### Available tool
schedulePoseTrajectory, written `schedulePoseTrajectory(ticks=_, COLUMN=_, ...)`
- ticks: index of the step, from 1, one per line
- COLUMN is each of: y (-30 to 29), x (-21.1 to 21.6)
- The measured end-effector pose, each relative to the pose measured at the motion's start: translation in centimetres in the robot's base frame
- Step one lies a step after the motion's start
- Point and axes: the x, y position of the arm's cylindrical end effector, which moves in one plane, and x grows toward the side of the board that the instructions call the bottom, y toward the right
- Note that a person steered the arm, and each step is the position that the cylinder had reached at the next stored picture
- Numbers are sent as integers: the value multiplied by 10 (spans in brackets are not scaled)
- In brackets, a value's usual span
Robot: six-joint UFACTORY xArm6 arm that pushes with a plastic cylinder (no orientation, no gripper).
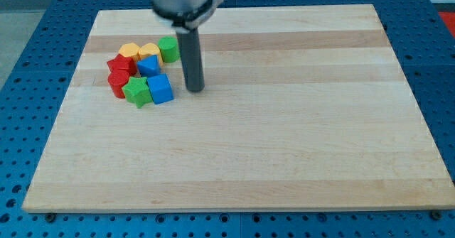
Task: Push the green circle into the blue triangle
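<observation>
- Your arm carried no jaws, only a dark rod; my tip (195, 89) rested on the wooden surface (284, 138), just to the view's right of the cluster of blocks.
- The green circle (168, 49) sat at the cluster's upper right, near the surface's top edge, up and to the left of my tip.
- The blue triangle (148, 65) lay just below-left of it, close beside; whether they touched, you could not tell.
- A blue cube (161, 89), a green block (138, 92), two red blocks (118, 72) and two yellow blocks (138, 52) packed around.
- You had wide open room across the view's right and bottom.
</observation>
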Motion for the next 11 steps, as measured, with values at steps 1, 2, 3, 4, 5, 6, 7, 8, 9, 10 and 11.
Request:
schedulePoseTrajectory(ticks=1, y=-40, x=27)
schedulePoseTrajectory(ticks=2, y=-56, x=23)
schedulePoseTrajectory(ticks=3, y=-52, x=8)
schedulePoseTrajectory(ticks=4, y=-48, x=7)
schedulePoseTrajectory(ticks=5, y=11, x=-11)
schedulePoseTrajectory(ticks=6, y=56, x=-59)
schedulePoseTrajectory(ticks=7, y=57, x=-122)
schedulePoseTrajectory(ticks=8, y=41, x=-177)
schedulePoseTrajectory(ticks=9, y=-8, x=-179)
schedulePoseTrajectory(ticks=10, y=-35, x=-154)
schedulePoseTrajectory(ticks=11, y=-42, x=-128)
